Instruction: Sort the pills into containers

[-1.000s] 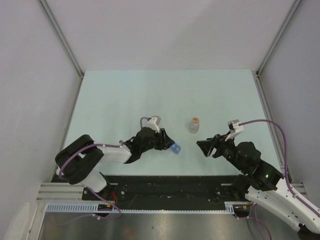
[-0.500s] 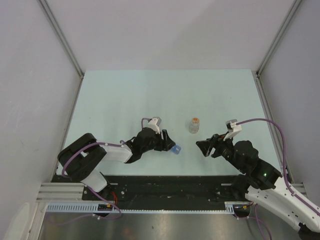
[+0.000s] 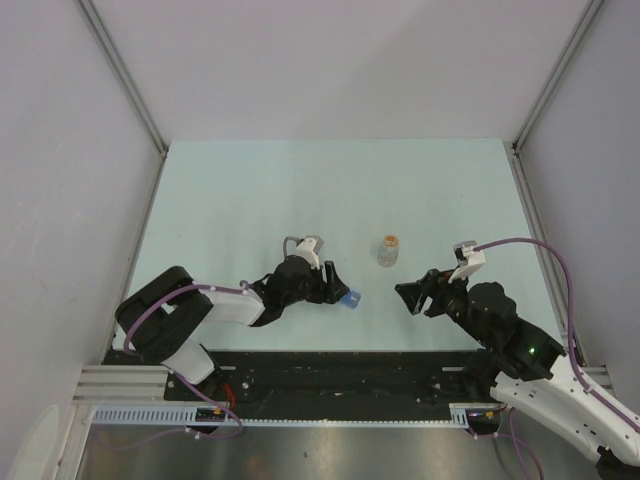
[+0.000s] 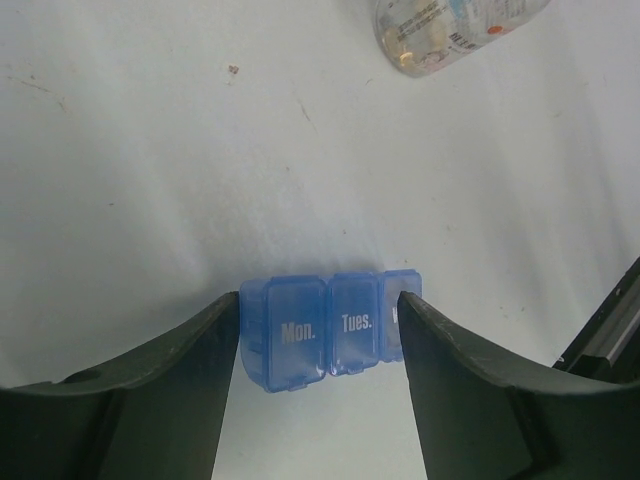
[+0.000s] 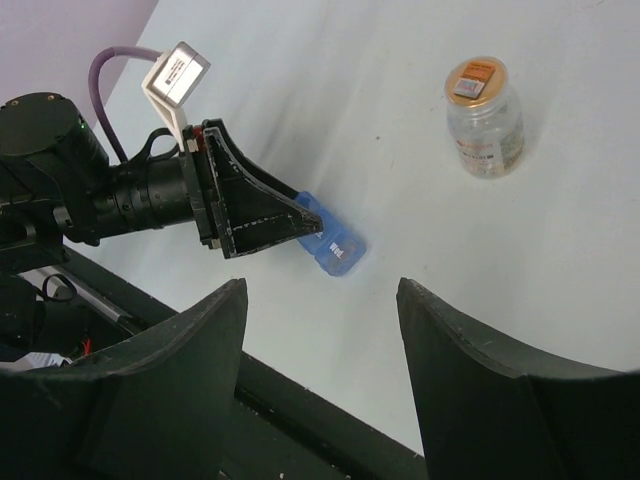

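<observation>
The translucent blue pill box [image 3: 350, 298], a strip of three lidded compartments marked Mon., Tues. and Wed., lies on the table near the front edge. In the left wrist view the box [image 4: 318, 338] sits between the tips of my open left gripper [image 4: 320, 312]. The left finger touches the Mon. end and the right finger overlaps the Wed. end. A small clear pill bottle [image 3: 388, 250] with an orange cap stands upright and apart, beyond the box. My right gripper [image 3: 412, 296] is open and empty, right of the box [image 5: 335, 246] and near the bottle [image 5: 485, 120].
The black front rail [image 3: 340, 365] runs just below both grippers. Grey walls enclose the pale green table [image 3: 330, 190] on three sides. In the right wrist view the left arm's wrist camera and purple cable [image 5: 120, 70] sit at upper left.
Almost nothing. The right gripper has shifted very slightly. The left gripper and the pill box stay where they were.
</observation>
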`<action>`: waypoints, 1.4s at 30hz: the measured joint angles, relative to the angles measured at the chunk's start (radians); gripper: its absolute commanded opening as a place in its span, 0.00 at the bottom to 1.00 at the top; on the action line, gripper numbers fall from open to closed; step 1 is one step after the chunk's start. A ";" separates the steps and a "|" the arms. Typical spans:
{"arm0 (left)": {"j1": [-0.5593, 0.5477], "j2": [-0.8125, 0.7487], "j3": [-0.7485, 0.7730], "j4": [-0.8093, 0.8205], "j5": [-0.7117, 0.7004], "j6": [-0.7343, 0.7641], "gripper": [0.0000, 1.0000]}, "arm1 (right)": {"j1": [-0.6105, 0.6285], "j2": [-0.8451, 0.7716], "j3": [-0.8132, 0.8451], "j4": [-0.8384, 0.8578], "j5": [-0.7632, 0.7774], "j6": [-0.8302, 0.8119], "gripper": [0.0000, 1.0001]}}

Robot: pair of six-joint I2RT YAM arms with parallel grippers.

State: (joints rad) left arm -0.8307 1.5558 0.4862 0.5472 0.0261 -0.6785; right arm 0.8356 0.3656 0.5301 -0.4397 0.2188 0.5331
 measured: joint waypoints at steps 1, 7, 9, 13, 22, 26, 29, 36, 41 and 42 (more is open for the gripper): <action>0.001 0.000 0.000 -0.006 -0.001 0.002 0.70 | 0.000 -0.001 0.000 -0.004 0.003 0.003 0.66; 0.003 -0.001 0.000 -0.033 -0.029 0.017 0.72 | 0.000 -0.012 0.000 -0.019 0.013 0.016 0.66; 0.004 -0.006 0.001 -0.041 -0.045 0.026 0.73 | 0.000 -0.012 0.000 -0.019 0.013 0.017 0.66; 0.006 -0.027 0.010 -0.093 -0.082 0.048 0.78 | 0.000 -0.014 0.003 -0.024 0.013 0.026 0.65; 0.009 -0.187 0.097 -0.389 -0.208 0.135 0.98 | 0.000 -0.055 0.017 -0.075 0.034 0.062 0.70; 0.013 -0.322 0.114 -0.473 -0.234 0.162 1.00 | 0.000 -0.055 0.019 -0.080 0.039 0.066 0.76; 0.015 -0.426 0.114 -0.532 -0.238 0.165 1.00 | 0.000 -0.044 0.027 -0.082 0.039 0.069 0.79; 0.016 -0.621 0.114 -0.653 -0.231 0.164 1.00 | 0.000 -0.010 0.076 -0.088 0.039 0.074 0.91; 0.019 -0.680 0.119 -0.776 -0.234 0.145 1.00 | 0.000 -0.003 0.095 -0.089 0.040 0.082 1.00; 0.019 -0.689 0.120 -0.798 -0.235 0.138 1.00 | 0.000 0.000 0.096 -0.089 0.041 0.084 1.00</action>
State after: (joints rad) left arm -0.8116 0.8665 0.6064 -0.2508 -0.2085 -0.5404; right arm 0.8356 0.3656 0.6258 -0.5285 0.2600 0.6167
